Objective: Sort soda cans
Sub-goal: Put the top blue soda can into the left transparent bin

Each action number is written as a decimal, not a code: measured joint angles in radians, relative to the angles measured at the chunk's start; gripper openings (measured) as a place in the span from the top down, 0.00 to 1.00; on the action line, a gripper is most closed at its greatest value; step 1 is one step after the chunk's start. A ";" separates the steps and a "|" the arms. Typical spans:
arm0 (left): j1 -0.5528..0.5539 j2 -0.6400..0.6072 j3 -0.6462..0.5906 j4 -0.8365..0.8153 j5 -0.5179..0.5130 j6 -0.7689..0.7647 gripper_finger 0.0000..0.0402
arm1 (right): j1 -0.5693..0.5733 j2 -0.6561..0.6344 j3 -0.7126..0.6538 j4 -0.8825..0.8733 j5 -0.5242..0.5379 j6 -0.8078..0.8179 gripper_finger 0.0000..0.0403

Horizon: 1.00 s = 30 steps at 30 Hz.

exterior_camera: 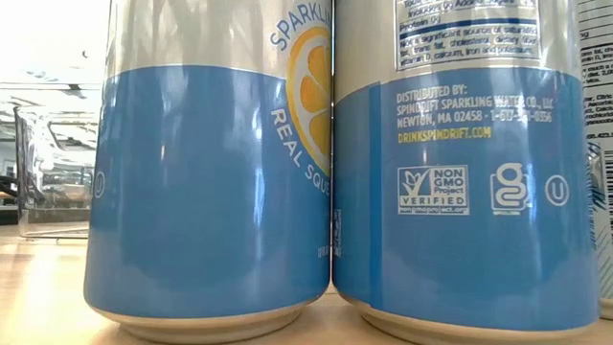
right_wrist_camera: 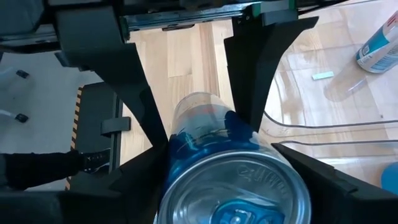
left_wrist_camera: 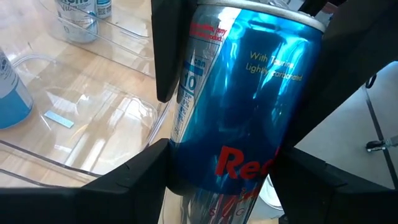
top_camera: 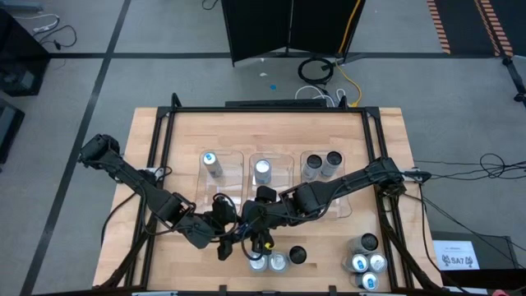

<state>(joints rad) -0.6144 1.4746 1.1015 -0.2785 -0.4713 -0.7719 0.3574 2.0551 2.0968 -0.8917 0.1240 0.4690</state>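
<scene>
Gripping one blue soda can (left_wrist_camera: 239, 124) from opposite sides, left pincer (top_camera: 238, 233) and right pincer (top_camera: 253, 220) are meeting above the tabletop (top_camera: 189, 131), just before the clear trays (top_camera: 283, 160). Both are clamping its body.

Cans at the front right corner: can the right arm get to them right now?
Probably not yet: the right gripper is at the blue can mid-table, which the left gripper grips. Beyond that, nothing seems to block the corner cans.
</scene>
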 joint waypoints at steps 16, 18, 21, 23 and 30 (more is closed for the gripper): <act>0.011 -0.040 0.000 -0.057 -0.077 0.008 0.37 | -0.009 -0.077 0.000 -0.055 -0.054 0.016 0.14; 0.010 -0.065 0.000 -0.088 -0.125 0.011 0.37 | -0.007 -0.091 0.000 -0.071 -0.046 0.023 0.13; 0.011 -0.109 -0.002 -0.172 -0.285 -0.009 0.37 | -0.001 -0.107 0.000 -0.095 -0.080 0.062 0.13; 0.011 -0.138 -0.015 -0.201 -0.415 -0.044 0.37 | 0.005 -0.112 0.000 -0.098 -0.089 0.080 0.13; -0.007 -0.173 -0.136 -0.286 -0.724 -0.327 0.37 | 0.029 -0.108 0.000 -0.103 -0.075 0.076 0.13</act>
<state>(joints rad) -0.6213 1.3014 0.9658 -0.5649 -1.1956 -1.0986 0.3862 1.9475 2.0968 -0.9945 0.0492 0.5450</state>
